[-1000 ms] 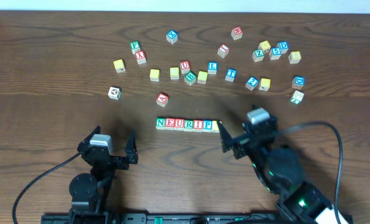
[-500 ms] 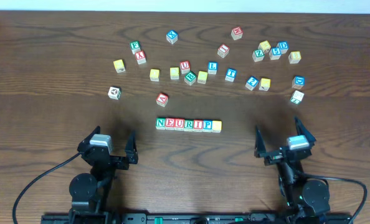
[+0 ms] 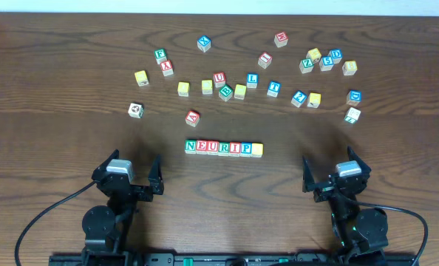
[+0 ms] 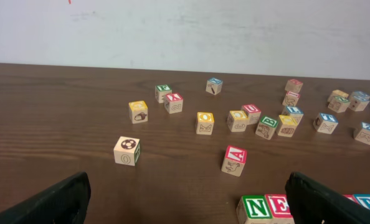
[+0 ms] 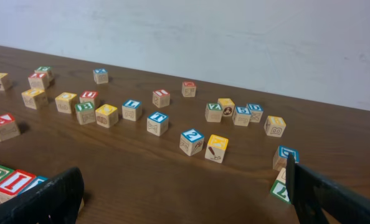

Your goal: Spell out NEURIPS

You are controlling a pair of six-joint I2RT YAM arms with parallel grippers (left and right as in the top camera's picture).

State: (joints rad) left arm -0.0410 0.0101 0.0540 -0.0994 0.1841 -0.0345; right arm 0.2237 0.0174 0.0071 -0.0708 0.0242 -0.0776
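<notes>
Left gripper (image 3: 128, 171) and right gripper (image 3: 332, 168) are both wide open, holding nothing; the seven small pale-wood letter cubes (image 3: 224, 148) lie in one touching row, apart from both.

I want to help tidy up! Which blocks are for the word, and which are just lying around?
For the job:
- row of seven cubes reading N, E, U, R, I, P
- yellow-faced cube at the row's right end

Just lying about:
- red A cube
- red X cube
- blue L cube
- blue T cube
</notes>
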